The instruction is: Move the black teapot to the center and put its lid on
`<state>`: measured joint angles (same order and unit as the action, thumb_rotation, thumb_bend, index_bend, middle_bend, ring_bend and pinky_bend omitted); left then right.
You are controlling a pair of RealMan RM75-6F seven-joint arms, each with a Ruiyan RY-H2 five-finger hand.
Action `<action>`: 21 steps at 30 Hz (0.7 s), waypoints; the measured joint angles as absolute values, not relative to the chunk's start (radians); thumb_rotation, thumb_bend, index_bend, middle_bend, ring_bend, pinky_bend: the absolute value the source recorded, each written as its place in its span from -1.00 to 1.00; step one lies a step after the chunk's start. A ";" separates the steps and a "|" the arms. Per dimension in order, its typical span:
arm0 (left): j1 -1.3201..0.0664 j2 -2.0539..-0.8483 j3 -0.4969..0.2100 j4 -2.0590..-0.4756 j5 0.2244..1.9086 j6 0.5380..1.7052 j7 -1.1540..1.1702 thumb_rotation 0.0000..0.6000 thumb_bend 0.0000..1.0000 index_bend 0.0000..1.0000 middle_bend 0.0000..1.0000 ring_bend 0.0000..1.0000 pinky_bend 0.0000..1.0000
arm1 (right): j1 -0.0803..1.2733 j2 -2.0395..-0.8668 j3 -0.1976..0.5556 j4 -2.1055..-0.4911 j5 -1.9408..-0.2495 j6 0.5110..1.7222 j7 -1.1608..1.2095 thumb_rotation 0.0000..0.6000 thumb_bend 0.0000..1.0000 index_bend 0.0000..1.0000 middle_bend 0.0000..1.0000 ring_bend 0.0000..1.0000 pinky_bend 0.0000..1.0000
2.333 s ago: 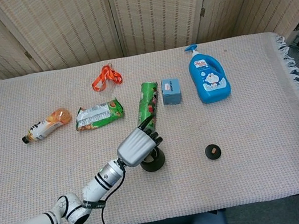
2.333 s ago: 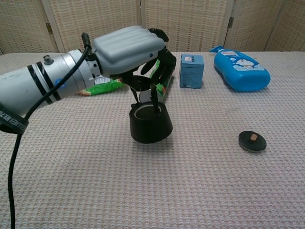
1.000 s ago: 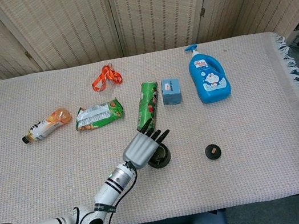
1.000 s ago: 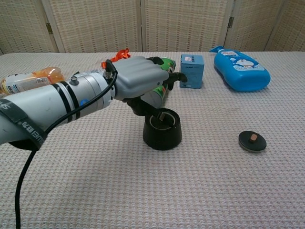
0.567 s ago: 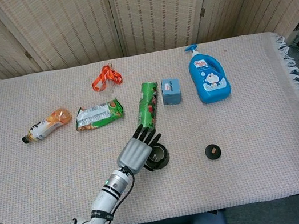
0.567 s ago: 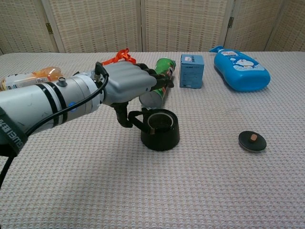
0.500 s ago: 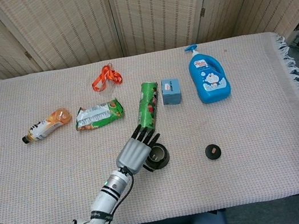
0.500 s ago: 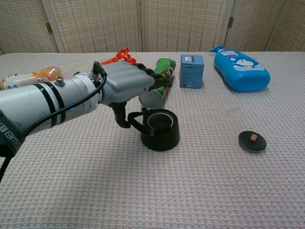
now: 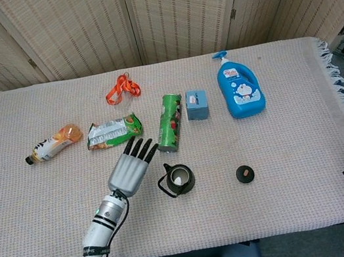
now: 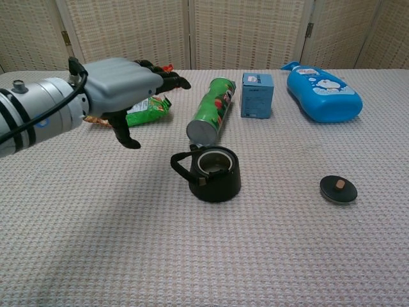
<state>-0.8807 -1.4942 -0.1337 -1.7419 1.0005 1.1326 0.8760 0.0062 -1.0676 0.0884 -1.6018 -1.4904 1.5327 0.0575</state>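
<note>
black teapot [image 9: 179,179] | right of left hand [image 9: 129,167] | apart, unheld

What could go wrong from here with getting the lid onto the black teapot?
The lid is small and flat on the cloth, so the large fingers may struggle to pick it up. The left robot hand is open, apart from the teapot, so a knock while fitting the lid could shift it. The chip can lies close behind and might get bumped and roll.

The left hand [image 10: 118,80] has a ribbed silver-grey back and black fingers; its white forearm carries black bands and a black cable.
</note>
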 measured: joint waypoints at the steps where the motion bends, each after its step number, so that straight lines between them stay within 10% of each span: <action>1: -0.870 -1.481 -0.132 -1.743 1.013 1.141 0.850 1.00 -0.71 -1.00 -0.90 -0.83 -1.00 | 0.009 -1.064 0.087 -1.604 -1.498 1.531 0.060 1.00 -0.63 -1.00 -1.00 -0.78 -0.99; 21: -0.469 -1.172 -0.070 -1.684 1.243 1.441 0.270 1.00 -0.61 -0.56 -0.62 -0.58 -0.87 | 0.132 -1.010 0.052 -1.669 -1.596 1.368 0.001 1.00 -0.63 -0.99 -0.74 0.29 0.20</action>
